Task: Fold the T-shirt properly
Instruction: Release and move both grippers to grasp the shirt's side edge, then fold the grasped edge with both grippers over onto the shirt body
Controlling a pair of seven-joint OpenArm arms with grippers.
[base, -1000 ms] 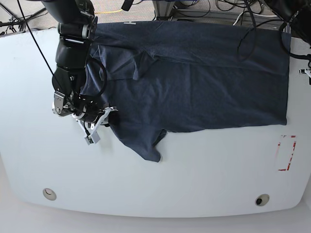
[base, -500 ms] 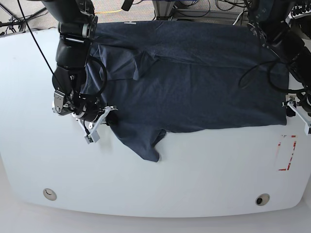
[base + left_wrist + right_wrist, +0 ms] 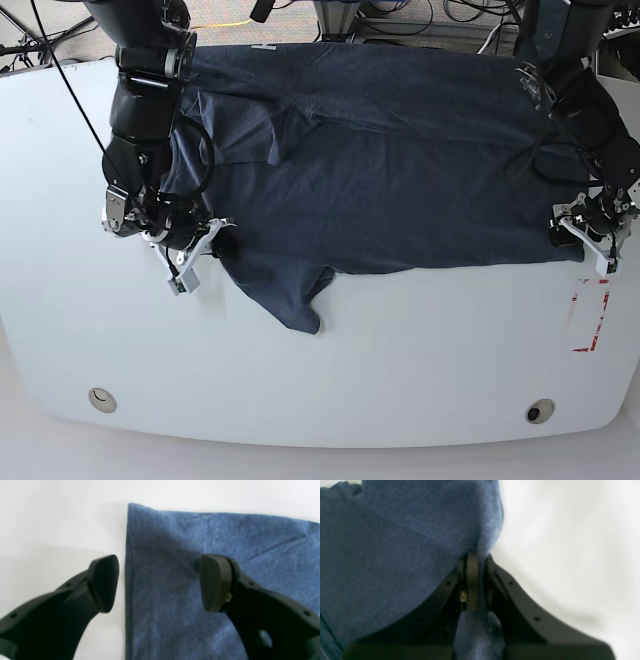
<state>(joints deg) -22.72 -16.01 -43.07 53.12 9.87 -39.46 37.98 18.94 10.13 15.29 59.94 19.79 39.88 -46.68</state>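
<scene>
Left gripper (image 3: 583, 233) newly (open-fingered) at T-shirt (image 3: 400, 160) corner

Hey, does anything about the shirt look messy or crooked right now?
Yes. The dark navy-blue heathered T-shirt is not lying flat: a sleeve sticks out past the near edge, and cloth is bunched in creases near the far corner on the right gripper's side. That gripper pinches a fold of it.

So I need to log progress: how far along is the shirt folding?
Early. The T-shirt lies spread on the table, with no neat fold visible. The right gripper is shut on its edge; the left gripper is open, straddling a corner. All the folding itself is left.
</scene>
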